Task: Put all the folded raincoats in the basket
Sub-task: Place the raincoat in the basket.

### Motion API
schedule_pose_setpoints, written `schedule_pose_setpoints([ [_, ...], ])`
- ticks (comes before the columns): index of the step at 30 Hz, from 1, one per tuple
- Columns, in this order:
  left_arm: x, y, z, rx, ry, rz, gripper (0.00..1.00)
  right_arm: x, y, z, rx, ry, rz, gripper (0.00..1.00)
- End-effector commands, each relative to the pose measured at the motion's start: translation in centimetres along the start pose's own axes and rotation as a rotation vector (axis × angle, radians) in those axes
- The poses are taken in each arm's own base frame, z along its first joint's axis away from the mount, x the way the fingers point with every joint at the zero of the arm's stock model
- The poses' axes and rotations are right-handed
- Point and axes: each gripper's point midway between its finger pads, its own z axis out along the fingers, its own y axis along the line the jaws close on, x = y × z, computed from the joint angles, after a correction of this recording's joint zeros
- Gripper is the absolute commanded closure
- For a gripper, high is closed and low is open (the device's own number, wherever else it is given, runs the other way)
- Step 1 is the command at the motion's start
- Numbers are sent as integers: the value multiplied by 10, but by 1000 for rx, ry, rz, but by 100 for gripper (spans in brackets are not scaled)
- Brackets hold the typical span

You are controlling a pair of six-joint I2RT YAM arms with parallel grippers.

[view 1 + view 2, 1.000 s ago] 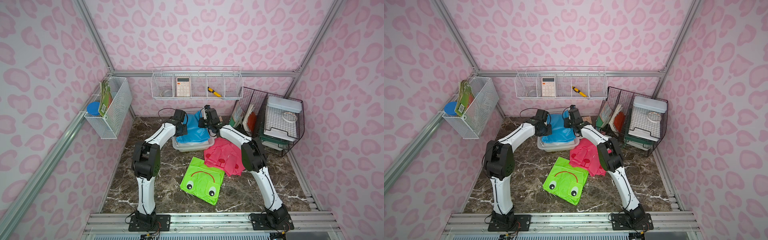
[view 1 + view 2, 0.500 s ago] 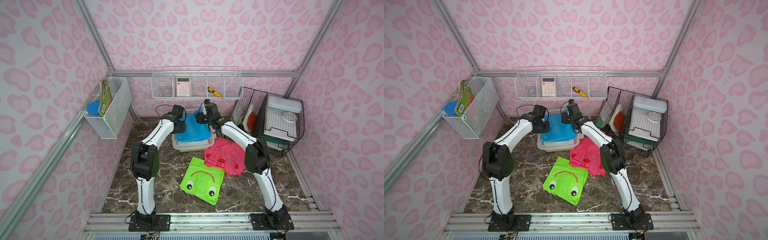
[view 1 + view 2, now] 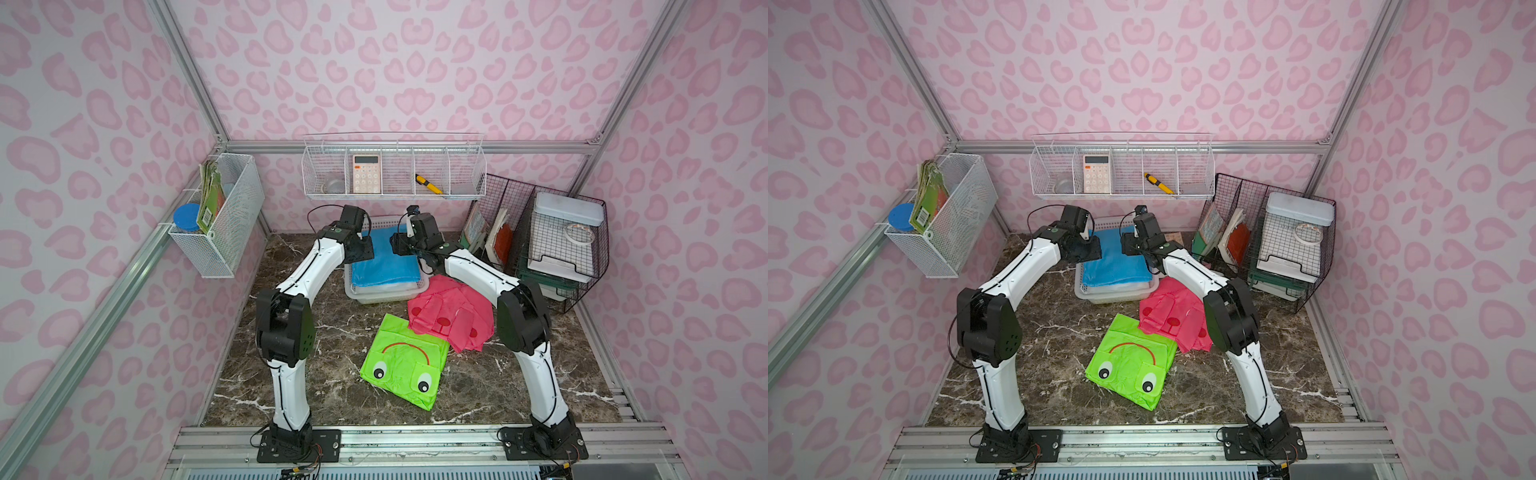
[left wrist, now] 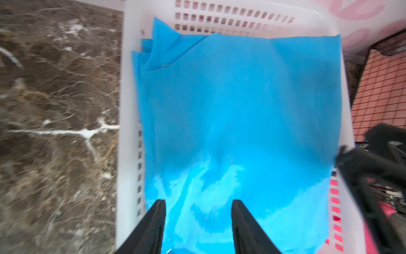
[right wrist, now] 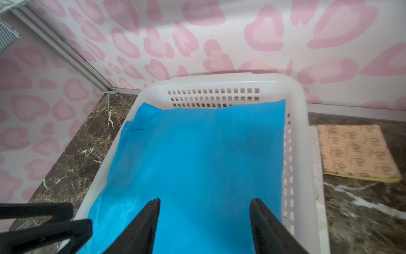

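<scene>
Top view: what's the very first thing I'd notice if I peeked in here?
Probably the bright green raincoat with a frog face, lying flat on the dark marble table near the front. Just behind it lies a rumpled pink raincoat, touching its corner. Farther back, a folded blue raincoat sits in the white basket.

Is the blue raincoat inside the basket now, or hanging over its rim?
Inside. The blue raincoat lies folded flat within the basket walls; the left gripper and right gripper stand open above it, holding nothing.
</scene>
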Motion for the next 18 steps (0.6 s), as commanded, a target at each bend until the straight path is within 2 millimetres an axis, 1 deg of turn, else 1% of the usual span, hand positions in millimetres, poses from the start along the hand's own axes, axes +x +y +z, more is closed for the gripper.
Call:
schedule_pose_setpoints([
  [1,-4,-9,18,53,-12,-9,46,15,4,18,-51,42,21,33],
  [4,1,-1,38,45,15,-40,43,36,-10,35,-25,99,40,33],
  [7,9,4,59,35,51,-41,43,54,-25,44,5,140,59,34],
  [9,18,8,72,22,83,-39,43,61,-30,47,13,156,72,35],
  [11,25,11,81,13,109,-47,43,65,-31,49,11,164,76,35],
  [15,32,9,85,17,149,-61,43,68,-34,51,23,167,79,35],
  [17,30,8,81,16,152,-63,43,67,-35,50,25,169,80,35],
  [18,26,7,75,18,147,-61,43,64,-34,48,23,164,79,35],
])
